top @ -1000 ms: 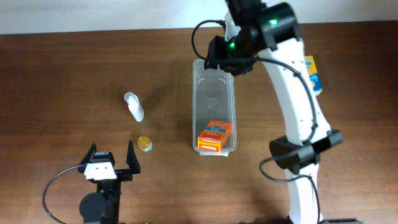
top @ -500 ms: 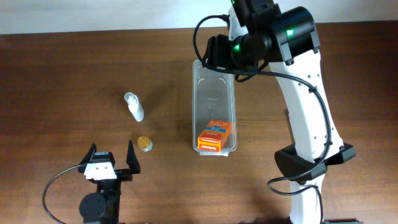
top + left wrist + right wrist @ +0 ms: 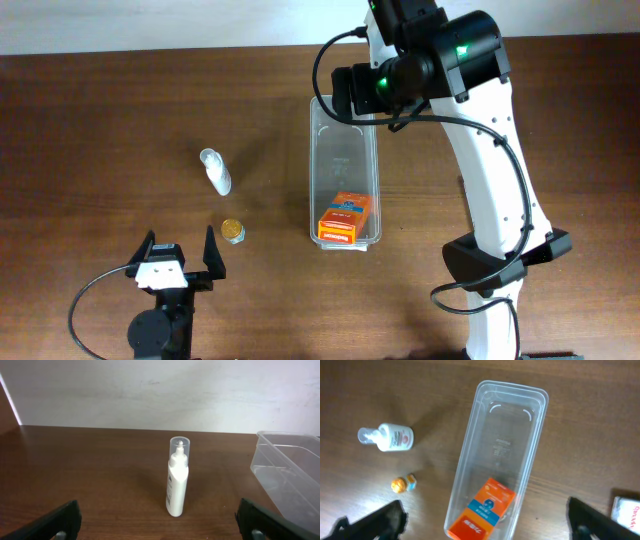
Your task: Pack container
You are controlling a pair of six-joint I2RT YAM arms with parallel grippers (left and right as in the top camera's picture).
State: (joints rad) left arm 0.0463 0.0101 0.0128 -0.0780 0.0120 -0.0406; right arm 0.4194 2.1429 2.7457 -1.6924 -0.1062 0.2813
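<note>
The container [image 3: 345, 150] is a long clear bin in the middle of the table. An orange box [image 3: 345, 218] lies flat at its near end. My right gripper [image 3: 352, 92] hangs above the bin's far end, open and holding nothing. In the right wrist view the container [image 3: 502, 435] and the orange box [image 3: 482, 510] lie below, between the spread fingers of the right gripper [image 3: 484, 512]. My left gripper [image 3: 180, 246] rests open at the front left. In the left wrist view, the left gripper [image 3: 159, 522] faces an upright white bottle [image 3: 177, 477] and holds nothing.
The white bottle [image 3: 215, 172] stands left of the bin, with a small gold object [image 3: 233, 231] nearer the front. The right wrist view shows the bottle [image 3: 387, 438], the gold object [image 3: 402, 483] and a white box corner [image 3: 627, 512] at its right edge.
My right gripper's jaws have spread wider, and the right arm has shifted slightly to the right over the bin's far end. The orange box and the left arm have stayed put.
</note>
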